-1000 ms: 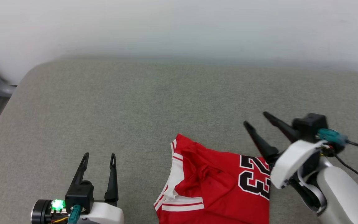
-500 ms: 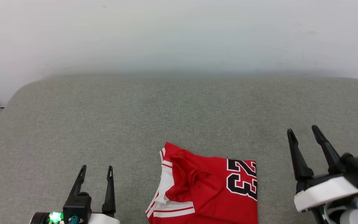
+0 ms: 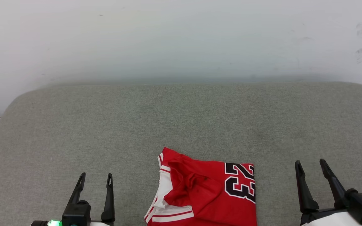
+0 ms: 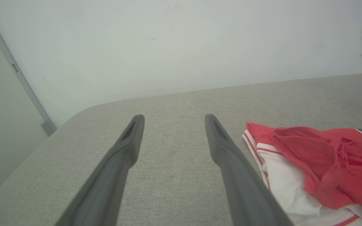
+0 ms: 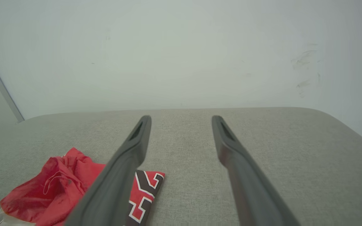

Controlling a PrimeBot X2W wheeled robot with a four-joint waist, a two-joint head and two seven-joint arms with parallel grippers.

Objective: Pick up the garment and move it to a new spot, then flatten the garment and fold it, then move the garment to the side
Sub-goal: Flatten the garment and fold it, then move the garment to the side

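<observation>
Retreating right pincer [image 3: 310, 161] now clear of folded garment [image 3: 200, 194], left pincer [image 3: 96, 174] steady, both spread wide, empty

The number 23, black with white edges, stands on the red shirt [image 3: 200, 191], lower middle of the head view

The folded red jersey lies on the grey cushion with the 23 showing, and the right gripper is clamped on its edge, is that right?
No. The right gripper is open and apart from the jersey, holding nothing; the head view shows bare cushion between them. The rest stands: folded, on the grey cushion, 23 showing.
</observation>
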